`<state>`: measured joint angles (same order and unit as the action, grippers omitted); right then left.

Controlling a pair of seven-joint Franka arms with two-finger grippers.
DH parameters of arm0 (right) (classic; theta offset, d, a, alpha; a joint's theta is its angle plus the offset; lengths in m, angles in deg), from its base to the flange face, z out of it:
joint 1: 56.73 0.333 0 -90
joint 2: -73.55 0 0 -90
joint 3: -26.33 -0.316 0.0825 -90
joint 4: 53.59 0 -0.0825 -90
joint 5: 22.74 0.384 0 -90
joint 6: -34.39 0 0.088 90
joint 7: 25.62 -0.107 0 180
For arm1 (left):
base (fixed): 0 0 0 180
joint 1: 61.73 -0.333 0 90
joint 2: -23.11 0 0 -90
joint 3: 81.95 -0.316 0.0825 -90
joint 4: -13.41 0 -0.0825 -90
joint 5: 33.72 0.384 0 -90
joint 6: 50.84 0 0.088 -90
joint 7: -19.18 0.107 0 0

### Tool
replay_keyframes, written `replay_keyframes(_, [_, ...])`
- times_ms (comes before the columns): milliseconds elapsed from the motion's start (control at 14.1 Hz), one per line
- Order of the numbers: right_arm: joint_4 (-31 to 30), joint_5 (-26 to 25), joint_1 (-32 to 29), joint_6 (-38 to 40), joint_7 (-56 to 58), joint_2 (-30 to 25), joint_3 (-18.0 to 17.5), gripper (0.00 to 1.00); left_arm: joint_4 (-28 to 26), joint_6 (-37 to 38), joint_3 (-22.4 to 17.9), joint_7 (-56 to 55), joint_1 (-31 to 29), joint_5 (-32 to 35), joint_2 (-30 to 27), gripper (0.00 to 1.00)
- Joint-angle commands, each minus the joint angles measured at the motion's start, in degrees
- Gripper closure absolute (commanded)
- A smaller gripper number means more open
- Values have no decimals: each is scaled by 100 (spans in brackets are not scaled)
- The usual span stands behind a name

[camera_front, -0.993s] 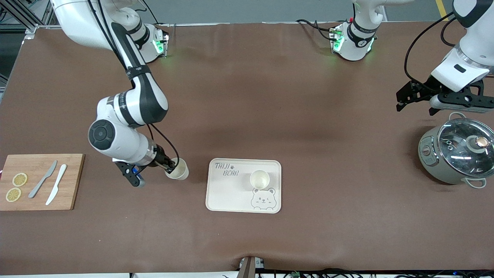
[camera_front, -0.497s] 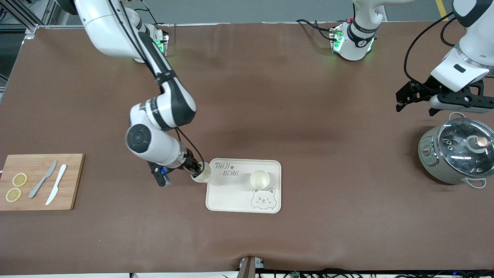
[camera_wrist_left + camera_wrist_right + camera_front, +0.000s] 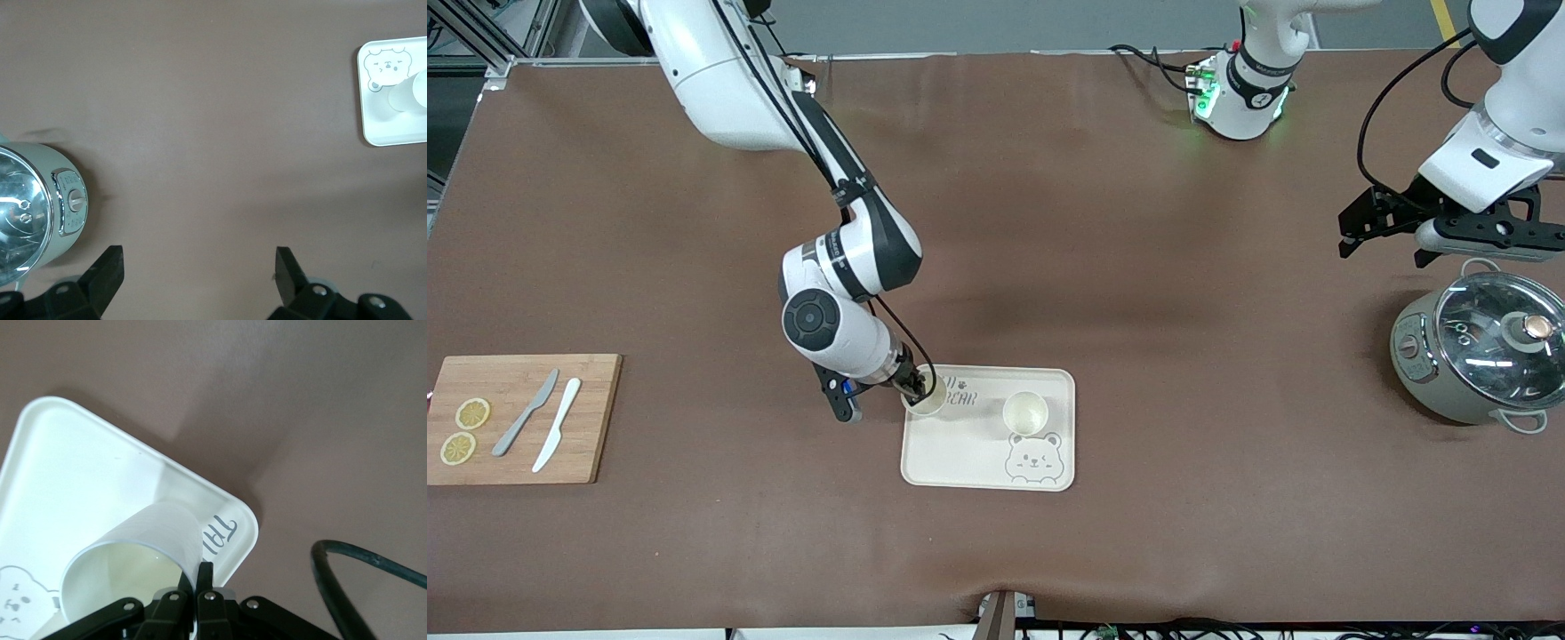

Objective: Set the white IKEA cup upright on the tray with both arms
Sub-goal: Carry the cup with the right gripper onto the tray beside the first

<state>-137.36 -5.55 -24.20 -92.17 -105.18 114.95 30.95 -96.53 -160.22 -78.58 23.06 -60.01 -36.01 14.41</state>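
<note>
Right pincer (image 3: pixel 914 386) clamped on white cup (image 3: pixel 926 396) over tray (image 3: pixel 960 453) corner.

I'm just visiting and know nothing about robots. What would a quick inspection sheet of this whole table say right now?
Surface: brown table, no spills seen.
Job's things: cream tray with bear drawing; one white cup upright on it; a second white cup held over the tray's corner toward the right arm's end.
Clutter: wooden cutting board with two lemon slices and two knives; glass-lidded pot at the left arm's end.
Grippers: right gripper pinches the second cup's rim; left gripper open, waiting over bare table beside the pot.
Cables: black cable along the right wrist.
Surroundings: grey floor and a metal frame beyond the far edge, cables along the near edge.
</note>
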Motion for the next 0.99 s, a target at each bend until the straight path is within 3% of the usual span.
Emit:
replay_keyframes(0, [176,161,130,17,-68,140,57,100,96,40,32,16,-31,-87,53,0])
replay_keyframes(355, [176,170,139,-70,-51,281,57,98,104,40,32,16,-31,-105,53,0])
replay_keyframes(497, [176,170,121,-123,-7,307,57,33,104,40,32,16,-31,-96,53,0])
replay_keyframes(568, [176,161,130,-115,28,299,57,12,104,40,32,16,-31,-105,53,0])
replay_keyframes(639, [211,109,147,-115,54,290,65,0,104,49,32,16,-31,-96,53,0])
replay_keyframes(922, [440,126,86,191,354,115,74,0,104,40,32,-10,-31,-105,53,0])
